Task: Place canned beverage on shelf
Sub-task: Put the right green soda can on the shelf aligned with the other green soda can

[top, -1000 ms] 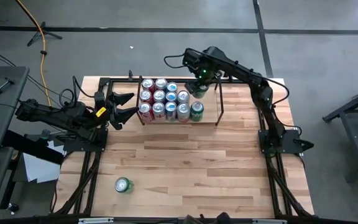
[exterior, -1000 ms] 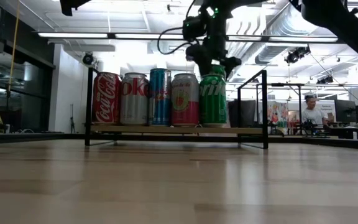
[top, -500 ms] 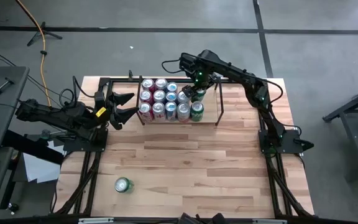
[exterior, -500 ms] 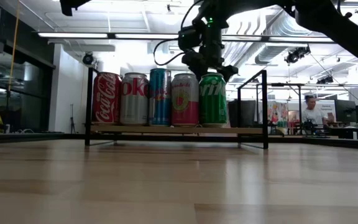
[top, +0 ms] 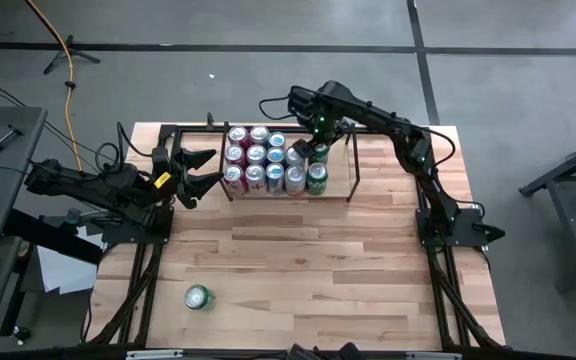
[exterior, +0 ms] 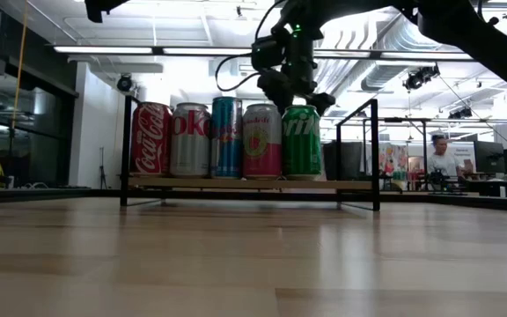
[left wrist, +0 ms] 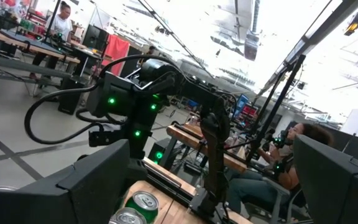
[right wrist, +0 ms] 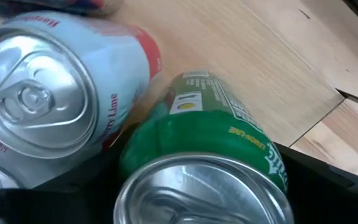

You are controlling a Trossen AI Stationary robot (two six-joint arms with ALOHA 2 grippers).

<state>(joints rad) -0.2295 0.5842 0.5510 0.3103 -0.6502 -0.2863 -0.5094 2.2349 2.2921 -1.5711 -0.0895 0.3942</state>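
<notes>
The shelf (top: 351, 172), black rods on a light wood base (exterior: 236, 183), stands at the table's far middle and holds several upright cans in rows. My right gripper (top: 314, 150) points down over its right end with a green can (right wrist: 210, 137) between its fingers, behind a front-row green can (exterior: 302, 141) and next to a white and red can (right wrist: 61, 93). In the low view the front row hides the held can. My left gripper (top: 206, 170) waits open, raised, just left of the shelf. My right gripper has the green can's upper wall (right wrist: 272, 168), just under the rim, between its two fingers, which come from above and point down. The can is upright in the shelf's back rows. Its foot is hidden, so whether it bears on the wood base cannot be told.
Another green can (top: 198, 297) stands alone near the table's near left corner. The shelf's right part (top: 336, 165) is bare wood. A black frame edges the table (top: 298, 240). People sit at desks in the room beyond.
My right gripper has gone down and a little toward the table's near edge with the green can, bringing it from above the shelf's rods down among the cans. Over the last half second it has kept still.
</notes>
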